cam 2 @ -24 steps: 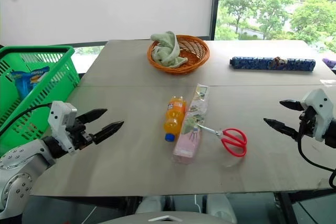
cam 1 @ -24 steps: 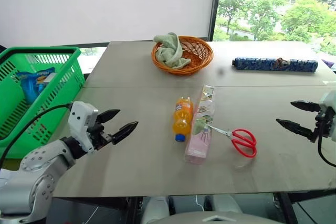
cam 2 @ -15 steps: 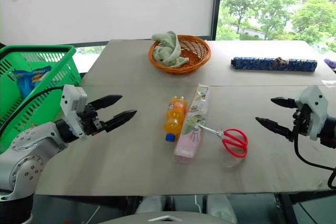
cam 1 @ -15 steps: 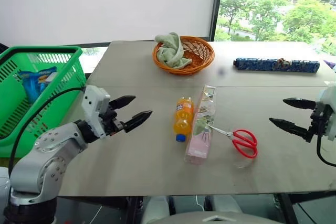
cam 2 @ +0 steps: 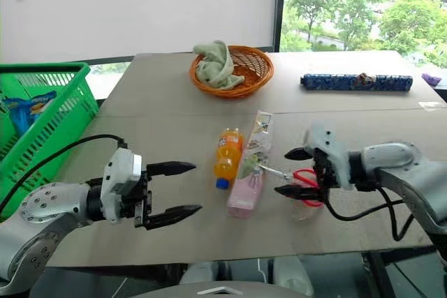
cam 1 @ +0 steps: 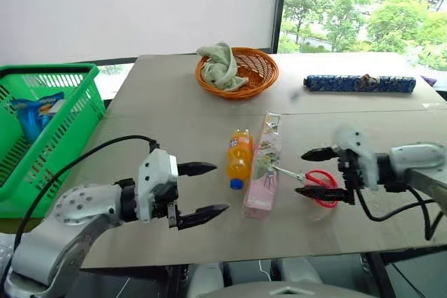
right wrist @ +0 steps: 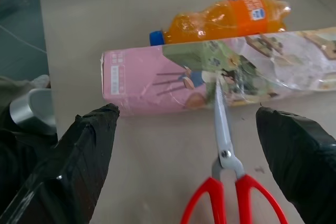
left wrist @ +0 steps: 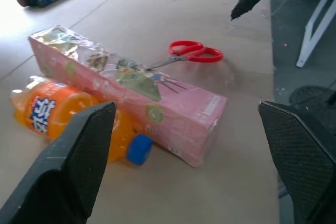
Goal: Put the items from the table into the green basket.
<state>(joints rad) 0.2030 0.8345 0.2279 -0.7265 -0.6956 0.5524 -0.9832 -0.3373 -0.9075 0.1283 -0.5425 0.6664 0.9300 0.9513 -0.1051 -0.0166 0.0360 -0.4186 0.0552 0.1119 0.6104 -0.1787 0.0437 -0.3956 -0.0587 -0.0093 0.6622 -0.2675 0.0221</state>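
The small orange soda bottle (cam 1: 239,158) lies on the table (cam 1: 167,116) beside the long pinkish box (cam 1: 264,169). The red-handled scissors (cam 1: 318,178) lie with their blades against that box. My left gripper (cam 1: 221,188) hovers open, pointing right, a short way left of the bottle's blue cap. My right gripper (cam 1: 300,172) is open and points left, its fingers straddling the scissors just above them. The right wrist view has the scissors (right wrist: 226,182) between both fingers, with box (right wrist: 173,77) and bottle (right wrist: 231,17) beyond. The green basket (cam 1: 77,113) stands off the table's left edge.
A round orange wicker basket (cam 1: 255,68) with a pale green cloth (cam 1: 218,66) sits at the back centre. A dark blue patterned roll (cam 1: 360,83) lies at the back right. A blue packet (cam 1: 35,111) lies inside the green basket. A seam crosses the tabletop.
Both arms have swung inward: the left gripper moved right and nearer, close to the bottle; the right gripper moved left over the scissors. Both stayed open; the items have not moved.
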